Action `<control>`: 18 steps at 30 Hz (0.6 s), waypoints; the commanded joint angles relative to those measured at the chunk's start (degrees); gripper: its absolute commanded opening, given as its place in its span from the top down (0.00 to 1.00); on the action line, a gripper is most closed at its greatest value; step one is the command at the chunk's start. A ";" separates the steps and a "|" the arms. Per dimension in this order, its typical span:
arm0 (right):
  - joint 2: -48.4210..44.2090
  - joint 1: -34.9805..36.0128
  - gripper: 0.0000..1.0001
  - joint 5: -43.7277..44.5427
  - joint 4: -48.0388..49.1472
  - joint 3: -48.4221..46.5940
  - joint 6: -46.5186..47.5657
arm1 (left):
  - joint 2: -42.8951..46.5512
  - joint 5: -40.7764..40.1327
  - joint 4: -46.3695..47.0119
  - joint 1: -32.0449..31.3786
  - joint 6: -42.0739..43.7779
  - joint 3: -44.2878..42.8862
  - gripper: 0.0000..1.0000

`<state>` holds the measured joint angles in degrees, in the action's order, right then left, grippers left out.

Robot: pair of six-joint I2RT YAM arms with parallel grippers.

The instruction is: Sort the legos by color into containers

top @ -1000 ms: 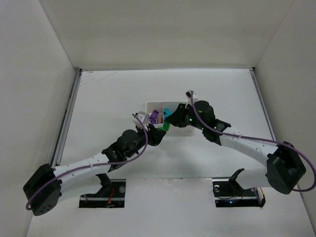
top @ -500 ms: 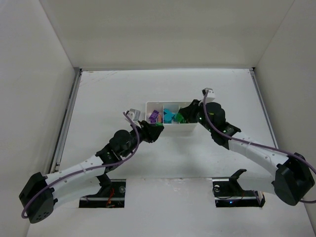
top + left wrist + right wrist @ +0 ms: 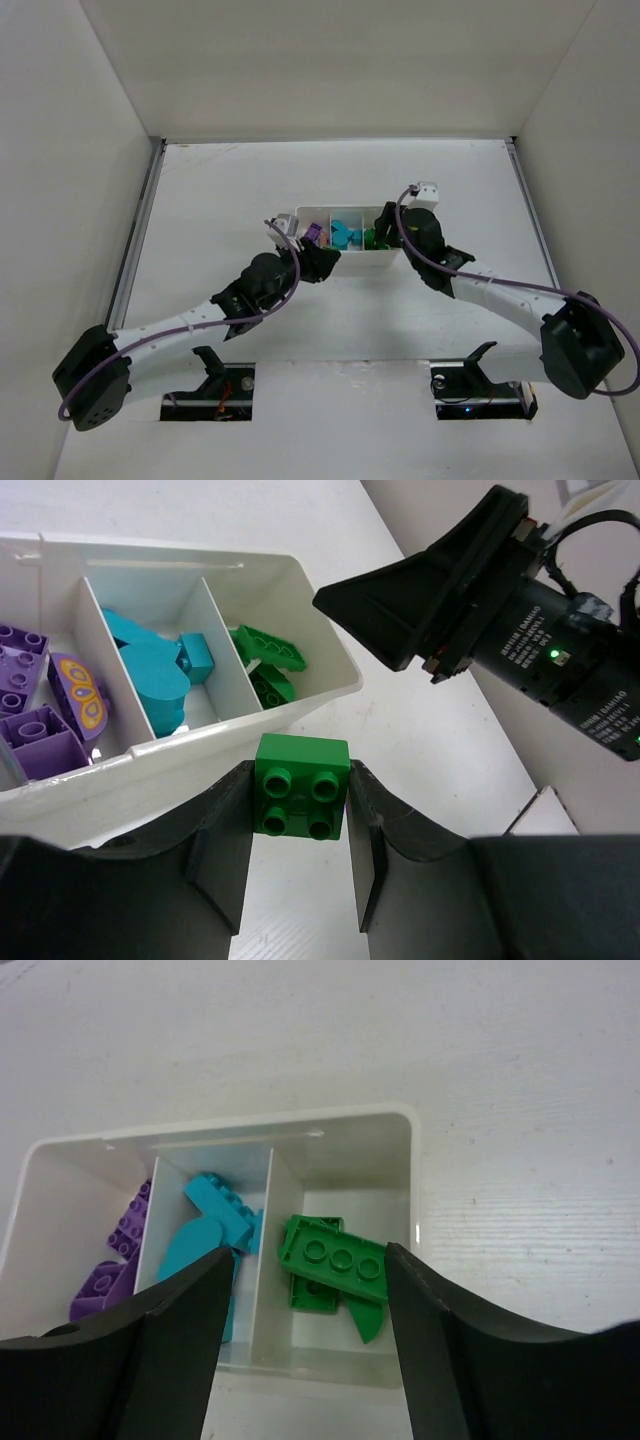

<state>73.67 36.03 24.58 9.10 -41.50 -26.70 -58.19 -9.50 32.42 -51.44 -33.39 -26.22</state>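
Note:
My left gripper (image 3: 300,776) is shut on a green two-by-two lego (image 3: 302,785), held just outside the near wall of the white container tray (image 3: 150,772). The tray's three compartments hold purple legos (image 3: 40,730), cyan legos (image 3: 160,675) and green legos (image 3: 265,658). My right gripper (image 3: 308,1260) hangs open above the green compartment, where a green three-stud plate (image 3: 335,1258) lies tilted on other green pieces, touching neither finger. In the top view the left gripper (image 3: 322,262) is at the tray's near left corner and the right gripper (image 3: 385,226) is over its right end.
The tray (image 3: 330,209) sits mid-table between both arms. The right arm's black wrist (image 3: 520,590) hovers close beyond the tray's right corner in the left wrist view. Bare white table surrounds the tray (image 3: 410,1160).
The right gripper swung from the tray's middle to its right end and opened; a green plate now lies in the right compartment. The left arm shifted slightly, still gripping its green lego.

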 commanded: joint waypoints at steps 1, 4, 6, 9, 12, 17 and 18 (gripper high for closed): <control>-2.99 1.45 0.30 2.58 3.29 -1.40 0.94 | -1.92 -1.31 3.61 -0.89 -0.63 -3.92 0.78; -7.38 1.72 0.31 3.72 4.25 1.23 0.51 | -5.34 -2.28 4.22 -0.99 -0.80 -6.12 0.78; -10.55 1.54 0.44 4.95 6.88 4.39 -0.72 | -8.41 -2.28 3.88 -1.16 -0.45 -8.92 0.78; -14.85 0.49 0.75 7.05 7.68 7.65 -2.65 | -14.12 -3.16 3.00 -1.34 -0.89 -13.58 0.77; -18.90 -1.79 0.89 10.75 7.77 10.46 -5.64 | -20.27 -3.07 1.07 -1.16 -1.59 -19.29 0.77; -22.87 -5.31 0.87 10.84 8.65 14.16 -9.85 | -31.61 -2.90 -2.27 -0.98 -1.24 -29.22 0.77; -22.69 -5.92 0.85 10.41 9.00 14.34 -10.30 | -33.72 -2.90 -3.50 -0.98 -1.07 -31.42 0.77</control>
<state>51.81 31.38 33.39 14.35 -28.12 -33.47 -88.12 -12.12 30.96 -52.40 -34.41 -51.90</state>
